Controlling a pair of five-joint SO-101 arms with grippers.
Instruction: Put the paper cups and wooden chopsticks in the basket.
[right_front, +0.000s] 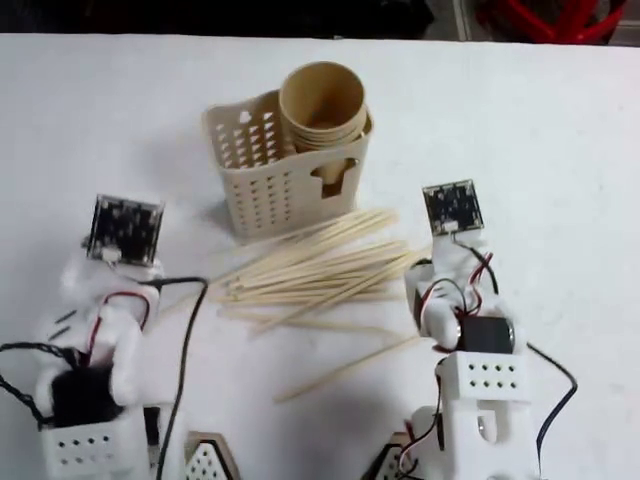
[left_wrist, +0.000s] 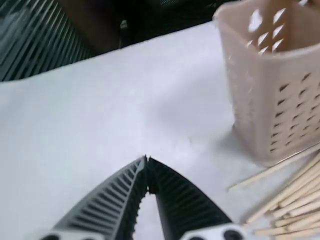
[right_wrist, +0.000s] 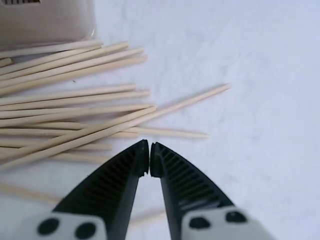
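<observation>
inside the basket stand stacked paper cups, chopsticks just beside.

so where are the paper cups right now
In the high view the stacked paper cups sit inside the basket, at its right end; the wooden chopsticks lie loose on the table just in front of it.

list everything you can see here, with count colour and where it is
table: one, white, under everything
basket: one, beige, perforated, mid-table
paper cups: nested stack, count unclear, tan, in the basket
wooden chopsticks: many, pale wood, loose pile on the table before the basket
left gripper: one, black, shut, over bare table beside the basket
right gripper: one, black, shut, at the edge of the chopstick pile
</observation>
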